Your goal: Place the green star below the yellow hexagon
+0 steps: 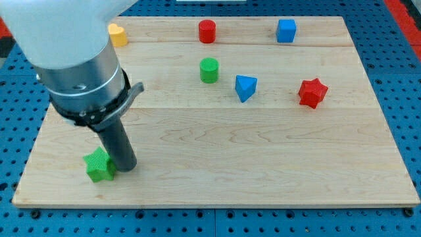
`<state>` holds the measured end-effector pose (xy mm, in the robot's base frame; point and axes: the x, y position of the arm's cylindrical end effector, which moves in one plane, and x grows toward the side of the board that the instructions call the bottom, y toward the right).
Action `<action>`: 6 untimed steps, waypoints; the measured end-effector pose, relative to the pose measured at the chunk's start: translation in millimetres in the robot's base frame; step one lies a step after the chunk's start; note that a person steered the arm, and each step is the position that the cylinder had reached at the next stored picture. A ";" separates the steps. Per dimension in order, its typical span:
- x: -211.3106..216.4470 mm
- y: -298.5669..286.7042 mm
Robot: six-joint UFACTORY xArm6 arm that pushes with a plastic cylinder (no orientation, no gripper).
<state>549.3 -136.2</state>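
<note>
The green star [99, 165] lies near the board's bottom left corner. My tip [126, 166] rests on the board right beside the star, touching or almost touching its right side. The yellow hexagon [118, 34] sits at the view's top left, partly hidden behind the arm's body, far above the star.
A red cylinder [207, 31] and a blue cube [286, 30] stand along the top edge. A green cylinder [209, 70], a blue triangular block [245, 87] and a red star [312, 93] lie in the upper middle and right. The wooden board [263, 164] rests on a blue pegboard.
</note>
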 end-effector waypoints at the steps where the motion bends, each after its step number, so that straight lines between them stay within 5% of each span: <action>1: -18.1 32.5; 2: -85.7 92.2; 4: -225.8 84.3; 5: -224.0 147.6; 6: -172.5 131.9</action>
